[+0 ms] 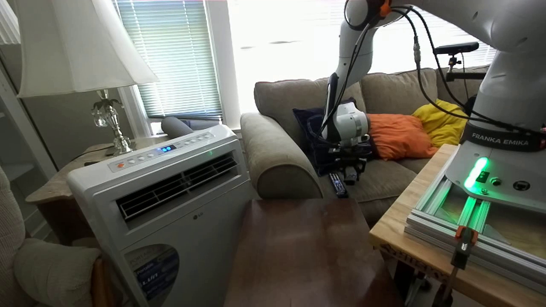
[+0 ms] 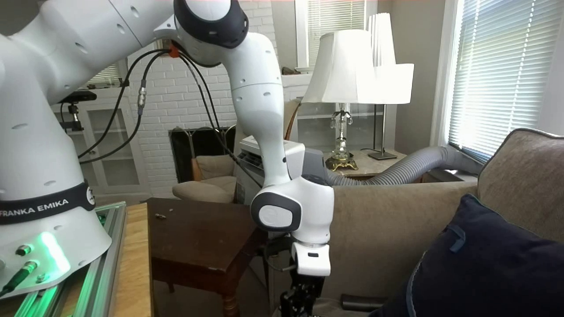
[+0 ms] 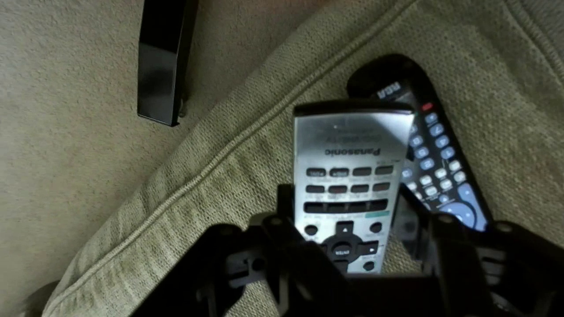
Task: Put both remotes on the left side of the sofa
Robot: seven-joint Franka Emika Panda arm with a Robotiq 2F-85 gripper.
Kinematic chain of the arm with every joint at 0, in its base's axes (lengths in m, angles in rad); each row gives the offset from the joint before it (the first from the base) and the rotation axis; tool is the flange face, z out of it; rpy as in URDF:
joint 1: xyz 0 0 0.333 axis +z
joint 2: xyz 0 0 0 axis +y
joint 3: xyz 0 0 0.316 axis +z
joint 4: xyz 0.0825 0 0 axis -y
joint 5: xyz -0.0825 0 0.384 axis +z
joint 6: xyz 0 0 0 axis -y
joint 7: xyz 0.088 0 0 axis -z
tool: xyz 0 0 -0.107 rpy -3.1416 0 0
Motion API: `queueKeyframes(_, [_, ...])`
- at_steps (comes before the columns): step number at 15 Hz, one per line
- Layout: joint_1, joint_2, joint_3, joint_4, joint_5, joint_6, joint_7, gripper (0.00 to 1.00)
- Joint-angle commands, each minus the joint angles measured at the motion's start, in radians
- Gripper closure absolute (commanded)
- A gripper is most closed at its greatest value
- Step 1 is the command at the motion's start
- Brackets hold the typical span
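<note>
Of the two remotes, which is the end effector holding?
The Panasonic remote, silver-faced and gripped by the end effector; the black RCA remote lies on the sofa.

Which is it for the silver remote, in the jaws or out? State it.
In the jaws: the wrist view shows them closed on both long edges of the silver remote.

The daylight is strong in the wide window (image 1: 279, 51), and beside it is a narrower window (image 1: 170, 64) with blinds (image 1: 183, 89). A white-shaded lamp (image 1: 81, 55) stands on the side table (image 1: 51, 185). Behind the beige armchair (image 2: 205, 191) stands a wall of white brick (image 2: 176, 101). In the wrist view, the floor (image 3: 83, 75) looks beige
</note>
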Motion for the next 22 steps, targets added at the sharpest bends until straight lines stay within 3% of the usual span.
queueKeyframes(1, [-0.020, 0.051, -0.008, 0.081, -0.034, 0.016, -0.054, 0.69])
queueKeyframes(7, [0.000, 0.131, -0.040, 0.126, -0.096, 0.146, -0.211, 0.69])
queueKeyframes(14, [-0.030, 0.157, -0.025, 0.119, -0.167, 0.230, -0.368, 0.69])
queueKeyframes(22, [-0.086, 0.183, -0.043, 0.179, -0.237, 0.227, -0.479, 0.69])
